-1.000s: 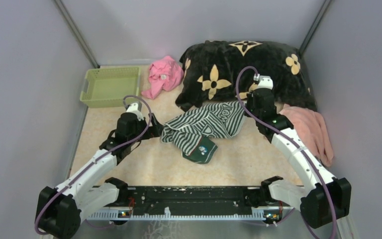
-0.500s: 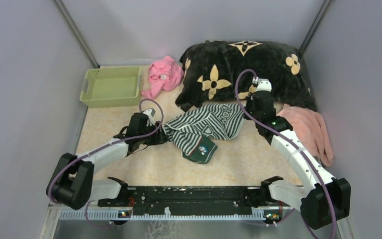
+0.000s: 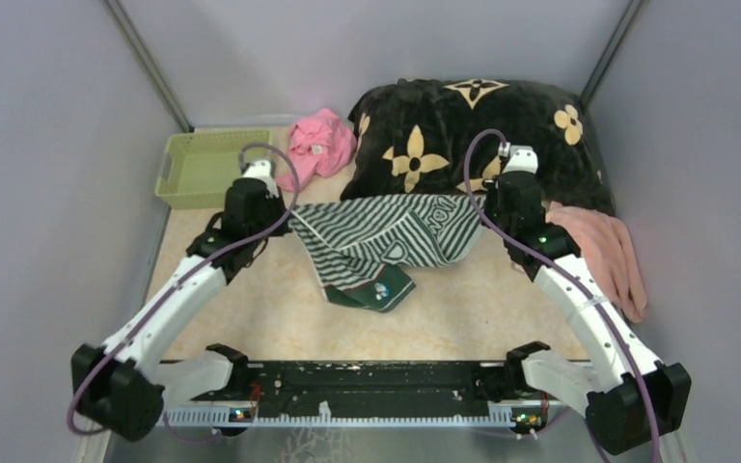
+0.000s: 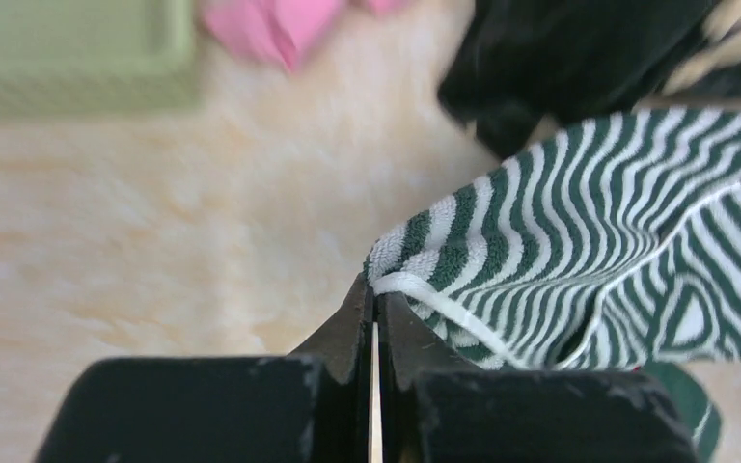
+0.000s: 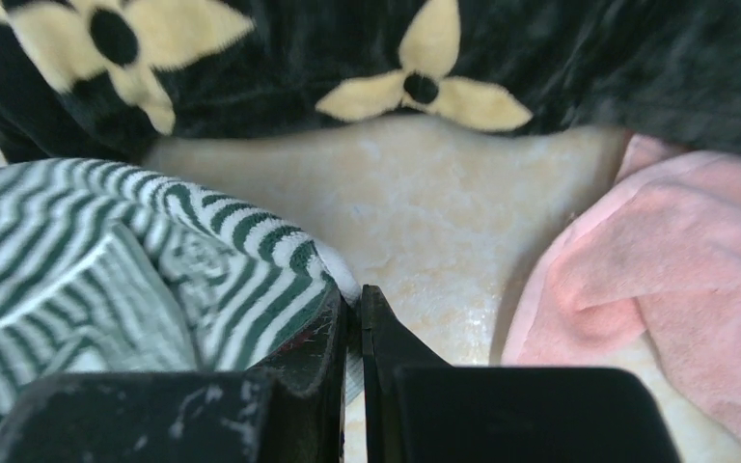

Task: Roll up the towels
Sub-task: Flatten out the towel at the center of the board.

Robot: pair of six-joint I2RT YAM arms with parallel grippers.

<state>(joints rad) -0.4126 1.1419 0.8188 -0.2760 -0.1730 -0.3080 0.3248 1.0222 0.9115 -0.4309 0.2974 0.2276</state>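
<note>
The green towel with white stripes (image 3: 386,241) hangs stretched between my two grippers over the table's middle, its lower part sagging down to a dark green corner (image 3: 386,287). My left gripper (image 4: 377,289) is shut on the striped towel's (image 4: 598,241) left corner, pinching the white hem. My right gripper (image 5: 355,297) is shut on the striped towel's (image 5: 106,251) right corner. The salmon-pink towel (image 3: 603,253) lies crumpled at the right, beside the right arm, and fills the right of the right wrist view (image 5: 666,280).
A big black blanket with tan flowers (image 3: 482,130) is heaped at the back right. A bright pink cloth (image 3: 318,145) lies at the back centre next to a pale green basket (image 3: 193,166). Grey walls close in both sides.
My left gripper has closed on the striped towel's left corner and pulled it up and to the left, spreading the bunched towel out. The right gripper kept its hold and shifted slightly back.
</note>
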